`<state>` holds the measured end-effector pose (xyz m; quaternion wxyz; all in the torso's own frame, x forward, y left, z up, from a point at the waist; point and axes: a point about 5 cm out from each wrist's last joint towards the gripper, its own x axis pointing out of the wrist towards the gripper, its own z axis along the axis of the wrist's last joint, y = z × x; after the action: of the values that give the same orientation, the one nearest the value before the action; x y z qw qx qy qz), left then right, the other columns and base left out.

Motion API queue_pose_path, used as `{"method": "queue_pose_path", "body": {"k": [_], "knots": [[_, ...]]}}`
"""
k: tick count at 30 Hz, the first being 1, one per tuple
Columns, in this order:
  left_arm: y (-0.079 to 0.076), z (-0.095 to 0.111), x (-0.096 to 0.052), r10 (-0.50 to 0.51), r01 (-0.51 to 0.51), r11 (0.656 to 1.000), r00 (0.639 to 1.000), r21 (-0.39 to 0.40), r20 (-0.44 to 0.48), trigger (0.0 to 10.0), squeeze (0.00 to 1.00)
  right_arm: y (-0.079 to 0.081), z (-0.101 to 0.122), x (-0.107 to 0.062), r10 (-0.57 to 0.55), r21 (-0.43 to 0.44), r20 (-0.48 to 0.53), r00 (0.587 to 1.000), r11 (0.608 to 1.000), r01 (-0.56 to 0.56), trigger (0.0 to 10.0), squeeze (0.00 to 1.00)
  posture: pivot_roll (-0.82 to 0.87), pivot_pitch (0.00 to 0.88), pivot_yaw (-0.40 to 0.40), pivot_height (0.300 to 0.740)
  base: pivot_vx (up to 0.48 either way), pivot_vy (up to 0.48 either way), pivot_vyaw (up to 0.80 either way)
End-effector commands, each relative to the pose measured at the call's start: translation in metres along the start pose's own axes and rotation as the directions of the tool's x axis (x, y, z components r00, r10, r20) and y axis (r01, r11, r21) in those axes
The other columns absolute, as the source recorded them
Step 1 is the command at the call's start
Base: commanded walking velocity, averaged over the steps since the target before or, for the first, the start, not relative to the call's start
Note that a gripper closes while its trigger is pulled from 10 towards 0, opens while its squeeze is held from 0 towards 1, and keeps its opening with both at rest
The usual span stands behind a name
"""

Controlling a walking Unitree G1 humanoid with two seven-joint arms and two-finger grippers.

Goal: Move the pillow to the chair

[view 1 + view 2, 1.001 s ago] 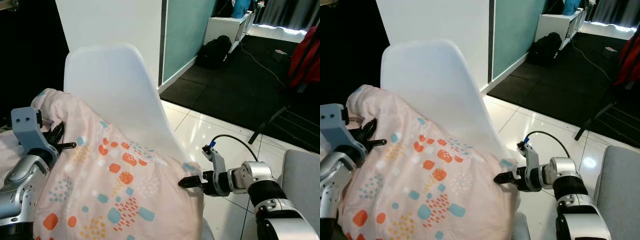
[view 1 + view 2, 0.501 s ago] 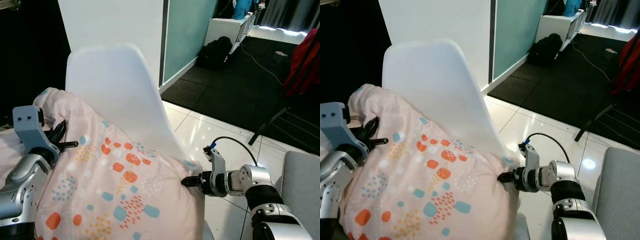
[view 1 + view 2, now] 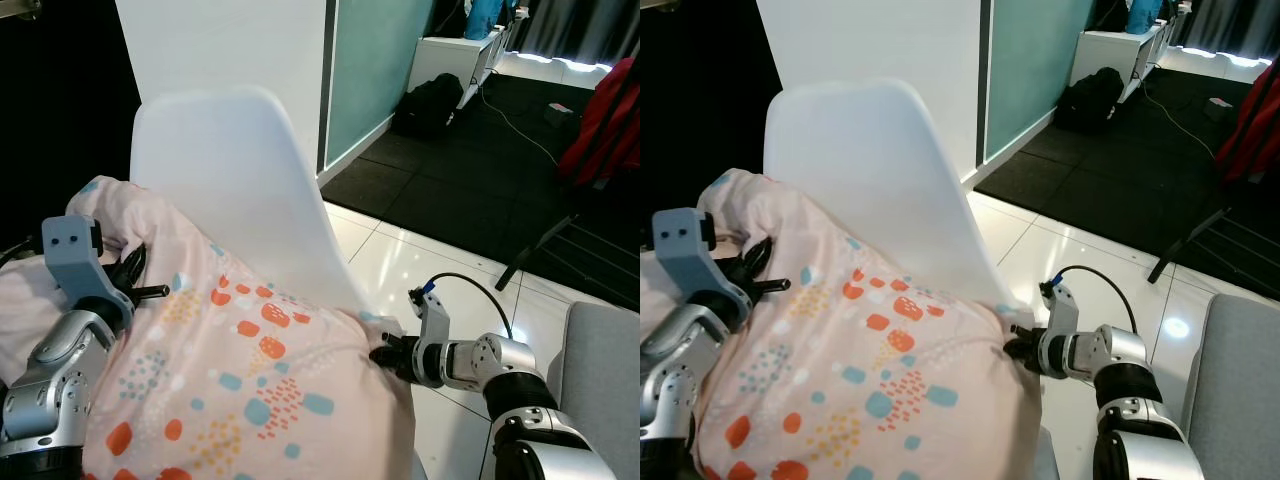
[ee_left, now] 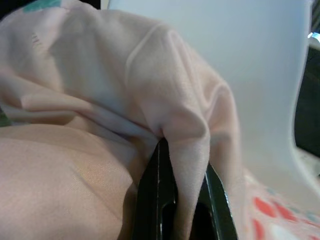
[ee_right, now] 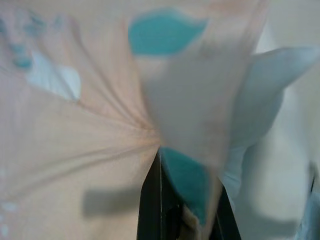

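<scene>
Pillow (image 3: 230, 380) lies against the chair (image 3: 235, 190) back, chair at twelve o'clock. Left gripper (image 3: 135, 285) pinches fabric at nine, right gripper (image 3: 385, 352) at three. Placing step, I'd say; next, lower it, then let go.

Chair back (image 3: 230, 190) directly behind pillow (image 3: 240, 390)

The white chair (image 3: 235, 190) is beneath the held pink pillow (image 3: 240, 380), which leans against its backrest. The chair stands on glossy white floor tiles (image 3: 400, 265) beside dark flooring.
</scene>
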<state>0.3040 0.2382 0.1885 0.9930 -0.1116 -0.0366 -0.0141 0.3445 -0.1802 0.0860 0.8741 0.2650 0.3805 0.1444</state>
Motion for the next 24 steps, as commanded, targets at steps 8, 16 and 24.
{"method": "queue_pose_path", "body": {"k": [8, 16, 24], "knots": [[-0.054, 0.004, 0.008, -0.162, 0.167, 0.972, 0.986, -0.165, 0.044, 10.0, 0.0, 0.016, 0.06, -0.013, 0.007, 0.013, 0.328, 0.945, 1.0, -0.012, 0.0, 0.0, -0.08, 0.111, -0.064, 0.453, 0.0, 0.0, 0.0], [-0.083, 0.004, 0.008, -0.162, 0.177, 0.958, 0.983, -0.226, 0.082, 10.0, 0.0, 0.033, 0.088, -0.019, 0.017, -0.063, 0.46, 0.888, 0.998, 0.014, 0.0, 0.0, -0.07, 0.109, -0.06, 0.453, 0.0, 0.0, 0.0], [-0.065, 0.004, -0.001, 0.092, -0.083, 0.992, 0.992, -0.096, 0.087, 10.0, 0.0, 0.065, 0.096, -0.008, 0.122, -0.119, 0.527, 0.841, 0.991, -0.069, 0.0, 0.0, -0.05, 0.101, -0.043, 0.453, 0.0, 0.0, 0.0]]}}
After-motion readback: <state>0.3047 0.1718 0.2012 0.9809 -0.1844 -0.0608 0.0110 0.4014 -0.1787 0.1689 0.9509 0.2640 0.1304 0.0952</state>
